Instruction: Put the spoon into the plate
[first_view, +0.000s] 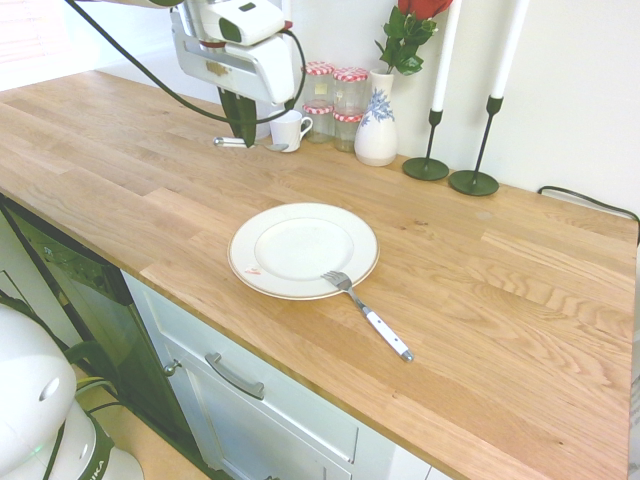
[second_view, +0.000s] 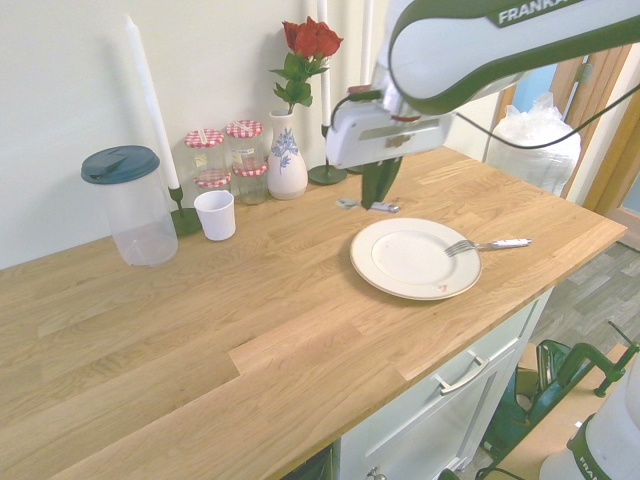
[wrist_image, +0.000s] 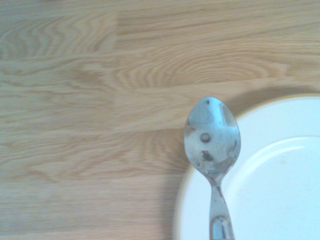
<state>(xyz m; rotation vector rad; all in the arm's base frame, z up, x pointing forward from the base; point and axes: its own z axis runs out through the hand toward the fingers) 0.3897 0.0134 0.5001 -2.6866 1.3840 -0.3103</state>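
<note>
1. Spoon (wrist_image: 212, 140) is in the air above the counter (first_view: 500, 390), not in the plate. Its shiny oval bowl shows its hollow side to the wrist camera and overlaps part of the plate's rim in that view; the white handle and the bowl extend to opposite sides of the grip.
2. Claw (first_view: 243, 143) points down and is closed on the spoon, its dark fingers together with no wide gap between them.
3. Plate (second_view: 408, 257) lies flat on the counter, close to the front edge above the cabinet drawers. It is round and cream-white, with a thin darker rim line and a small reddish mark.
4. Fork (first_view: 375, 322) rests with its tines on the plate's rim and its white handle reaching out over the counter, toward the corner where the front edge meets the end edge.
5. Along the wall-side edge stand a white cup (second_view: 215, 215), glass jars (first_view: 334, 105) stacked in pairs with red-checked lids, and a white vase (first_view: 377, 125) with blue decoration and a red flower (second_view: 312, 40).
6. Two dark candle holders (first_view: 473, 182) with white candles stand beyond the vase toward the end edge; another candle holder (second_view: 186, 221) and a clear container (second_view: 142, 225) with a dark blue lid are past the cup, the other way.
</note>
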